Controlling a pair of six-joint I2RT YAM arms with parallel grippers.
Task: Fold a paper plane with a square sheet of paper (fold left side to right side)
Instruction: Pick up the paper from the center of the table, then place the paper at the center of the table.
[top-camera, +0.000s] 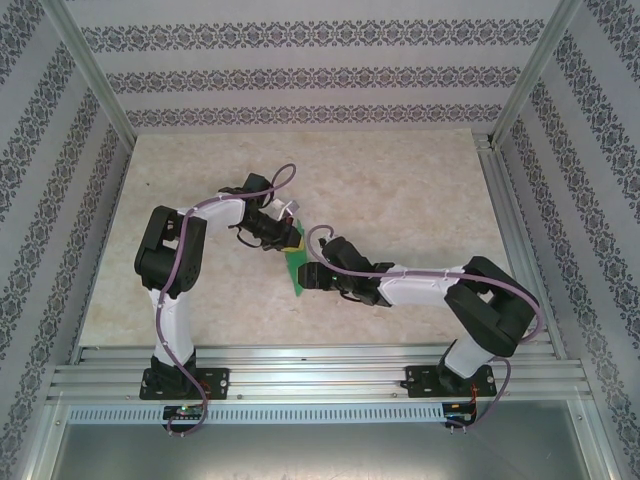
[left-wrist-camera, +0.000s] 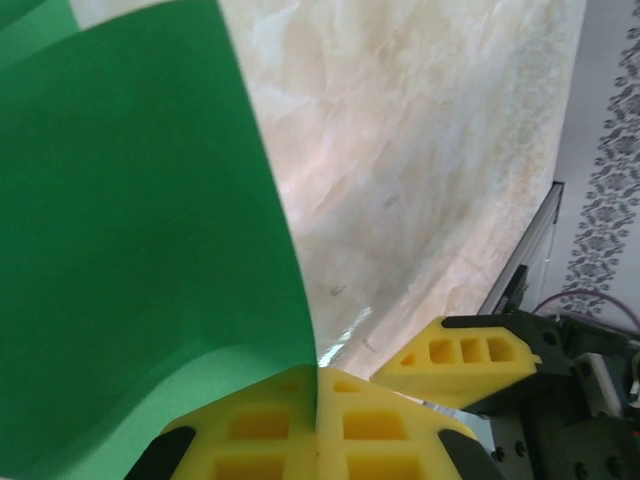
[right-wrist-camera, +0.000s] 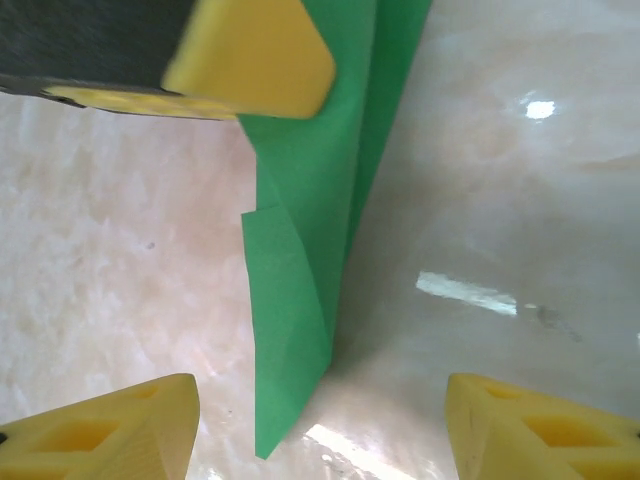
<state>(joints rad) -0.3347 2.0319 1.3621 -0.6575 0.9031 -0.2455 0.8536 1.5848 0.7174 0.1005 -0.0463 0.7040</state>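
**foldfan:** So where's the paper, and which hand has it?

**me:** Top view: the green sheet (top-camera: 297, 268) sits mid-table (top-camera: 420, 180), part-folded, between my two hands. My left gripper (top-camera: 283, 238) is at its 11 o'clock and my right gripper (top-camera: 318, 276) at its 4 o'clock.

Left wrist view: my left fingers (left-wrist-camera: 260, 430) are clenched on the sheet's edge down at 6 o'clock. The paper bows up from there towards 10 o'clock, curved rather than flat. One yellow finger of my right hand pokes in at 4 o'clock, near the paper but apart from it.

Right wrist view: my right fingers (right-wrist-camera: 110, 430) sit at 7 and 5 o'clock, spread wide and gripping nothing. The sheet runs between them as a narrow folded strip from 12 down to 7. My left hand's finger covers its top end at 11.

**foldfan:** How's it going to handle?

**me:** My guess is nearly weightless, floppy and slippery on that polished top. It'll probably take a permanent crease wherever I pinch hard. I'd take it by an edge or corner close to the fold, squeeze lightly, and never grab the middle.
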